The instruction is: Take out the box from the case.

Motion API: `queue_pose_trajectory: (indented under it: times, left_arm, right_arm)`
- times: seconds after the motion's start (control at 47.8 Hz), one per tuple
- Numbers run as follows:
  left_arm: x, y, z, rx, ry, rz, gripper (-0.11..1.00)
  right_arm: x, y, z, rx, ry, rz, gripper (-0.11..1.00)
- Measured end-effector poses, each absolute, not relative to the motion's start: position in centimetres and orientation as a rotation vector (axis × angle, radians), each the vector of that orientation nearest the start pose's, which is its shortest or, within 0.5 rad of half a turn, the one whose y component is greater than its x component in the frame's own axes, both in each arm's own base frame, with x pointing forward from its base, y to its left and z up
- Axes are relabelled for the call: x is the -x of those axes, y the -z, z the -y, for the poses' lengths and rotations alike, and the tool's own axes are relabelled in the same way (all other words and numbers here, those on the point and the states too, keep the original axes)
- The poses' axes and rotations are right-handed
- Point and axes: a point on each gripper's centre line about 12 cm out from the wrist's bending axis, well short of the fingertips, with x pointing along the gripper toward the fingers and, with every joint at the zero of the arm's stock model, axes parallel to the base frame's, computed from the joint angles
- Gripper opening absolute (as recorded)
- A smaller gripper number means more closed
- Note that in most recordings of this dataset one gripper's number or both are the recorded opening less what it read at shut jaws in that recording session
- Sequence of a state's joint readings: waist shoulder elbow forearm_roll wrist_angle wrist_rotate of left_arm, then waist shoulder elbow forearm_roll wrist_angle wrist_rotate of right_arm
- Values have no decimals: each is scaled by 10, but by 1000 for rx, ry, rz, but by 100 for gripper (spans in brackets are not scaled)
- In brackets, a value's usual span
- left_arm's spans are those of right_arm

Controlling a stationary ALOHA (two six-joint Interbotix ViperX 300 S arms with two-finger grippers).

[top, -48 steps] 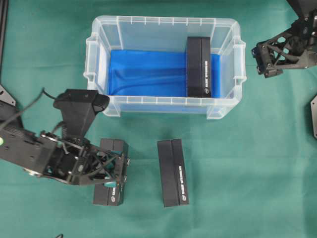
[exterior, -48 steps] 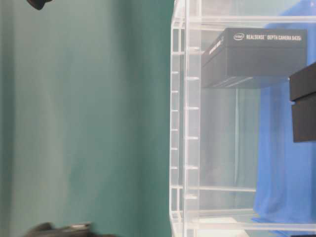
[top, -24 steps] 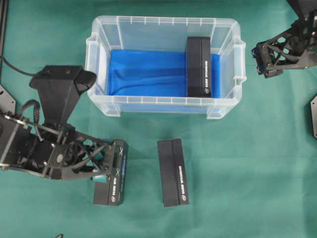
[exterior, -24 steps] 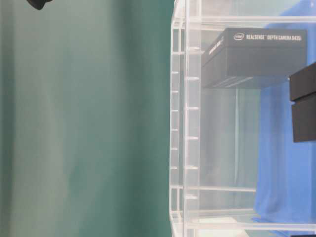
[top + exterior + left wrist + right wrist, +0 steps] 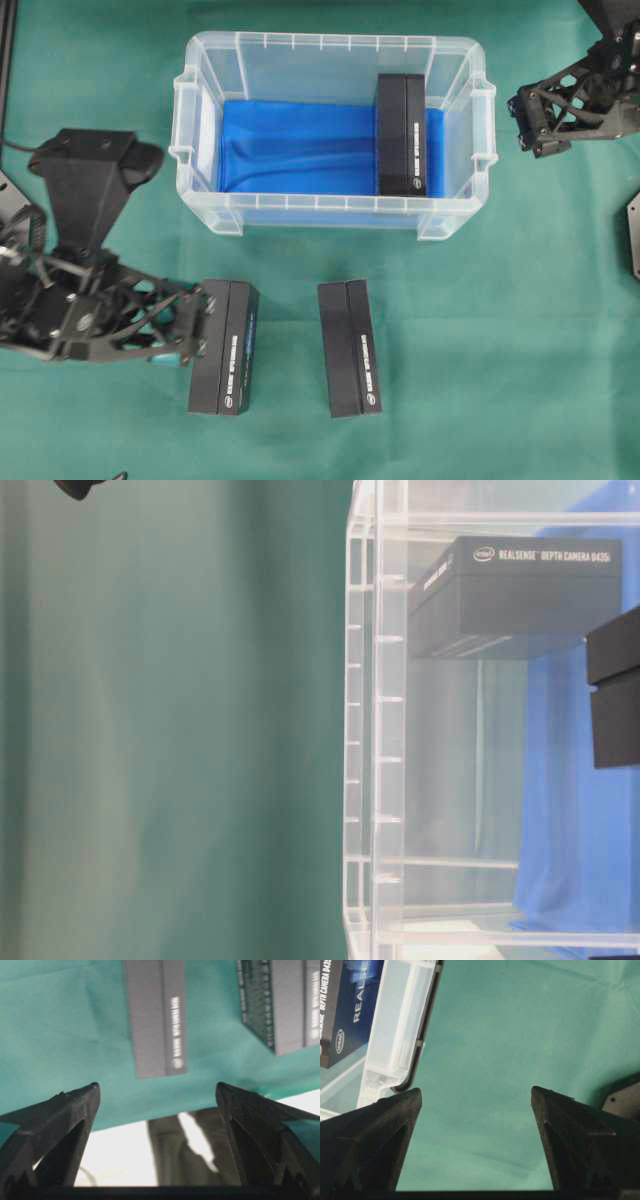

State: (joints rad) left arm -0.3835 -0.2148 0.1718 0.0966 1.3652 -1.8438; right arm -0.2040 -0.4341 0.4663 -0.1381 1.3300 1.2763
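One box (image 5: 401,135) is left in the case (image 5: 330,215), standing on edge against the right wall on the blue lining, while two other boxes (image 5: 224,347) (image 5: 349,347) lie on the green table (image 5: 500,330) in front. The left claw (image 5: 190,330) sits spread and empty just beside the left one, apparently clear of it, though the overhead angle leaves contact uncertain. The right claw (image 5: 524,122), also spread and empty, hangs outside the case's right rim. The step in hand looks like the left claw rising and drawing back to the left, away from the box set down on the table; for the last box, a claw must come over the rim, drop in and straddle its narrow sides.
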Motion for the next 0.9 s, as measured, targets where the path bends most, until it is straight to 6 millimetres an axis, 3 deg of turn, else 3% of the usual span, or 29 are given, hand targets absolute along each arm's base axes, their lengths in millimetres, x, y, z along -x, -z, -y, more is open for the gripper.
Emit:
queue_pose_trajectory:
  times: [0.503, 0.9]
  left_arm:
    - [-248, -323, 111, 1231, -943, -1081, 94]
    - [-229, -322, 96, 1234, -964, -1074, 93]
  right_arm:
    - [-243, -300, 66, -1070, 1097, -1012, 87]
    - [-242, -300, 66, -1068, 1102, -1019, 87]
